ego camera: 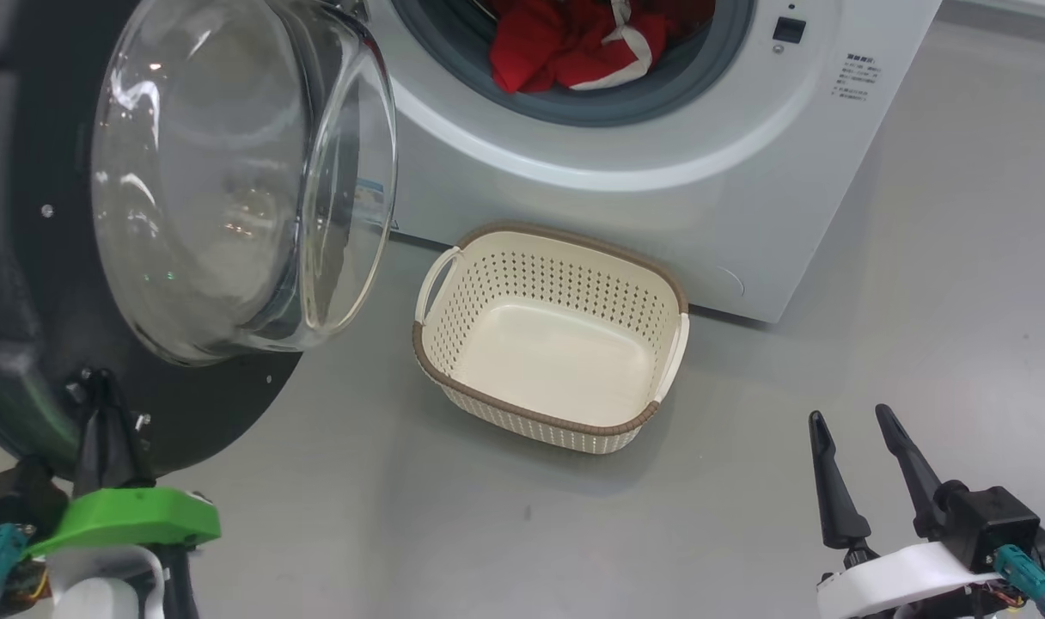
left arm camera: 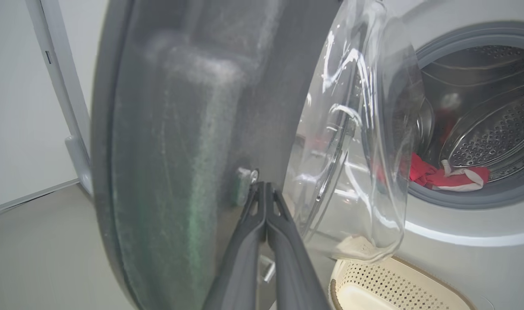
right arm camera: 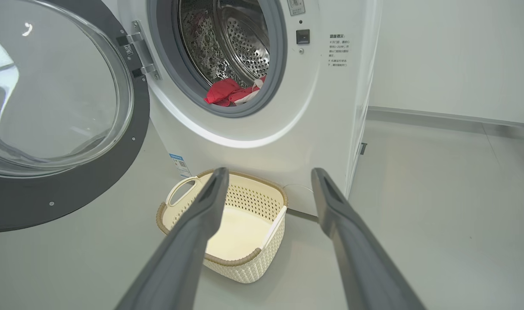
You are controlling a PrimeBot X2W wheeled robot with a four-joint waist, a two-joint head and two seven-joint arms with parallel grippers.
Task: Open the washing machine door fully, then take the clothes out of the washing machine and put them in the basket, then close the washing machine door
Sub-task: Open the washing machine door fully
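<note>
Clothes (ego camera: 565, 47) are lying cropped at 12 o'clock; left pincer (ego camera: 103, 383) is pressing closed beside the washing machine door (ego camera: 230, 189), right pincer (ego camera: 851, 414) gaping wide.

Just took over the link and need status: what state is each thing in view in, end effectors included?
washing machine door: open, swung wide.
clothes: heaped inside the drum, at its front lip.
basket: upright, empty.
left end effector: shut, tips at the door's inner face.
right end effector: open, holding nothing.
</note>
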